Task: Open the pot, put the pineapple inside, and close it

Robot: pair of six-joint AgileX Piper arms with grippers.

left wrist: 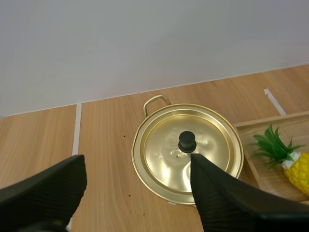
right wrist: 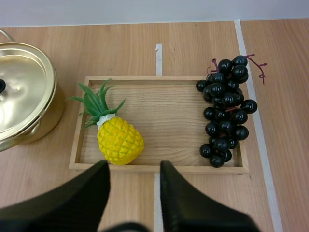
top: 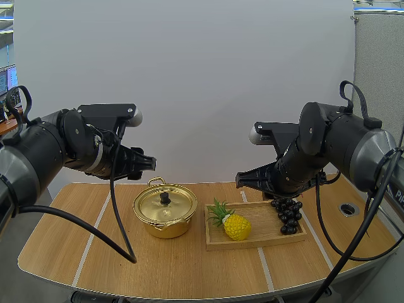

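A gold pot (top: 165, 210) stands on the table with its lid (left wrist: 187, 151) on; the lid has a black knob (left wrist: 187, 141). To its right a small yellow pineapple (top: 231, 223) with a green top lies at the left end of a wooden tray (top: 265, 237). My left gripper (top: 150, 164) hangs open above and left of the pot; its fingers (left wrist: 217, 193) stand wide apart over the pot. My right gripper (top: 240, 180) hovers nearly closed above the tray, its fingers (right wrist: 188, 198) just off the tray's near edge beside the pineapple (right wrist: 118, 137).
A bunch of dark grapes (top: 287, 214) lies along the right end of the tray (right wrist: 169, 168). A round hole (top: 348, 209) is set in the table at the far right. White lines cross the wooden tabletop (top: 95, 252).
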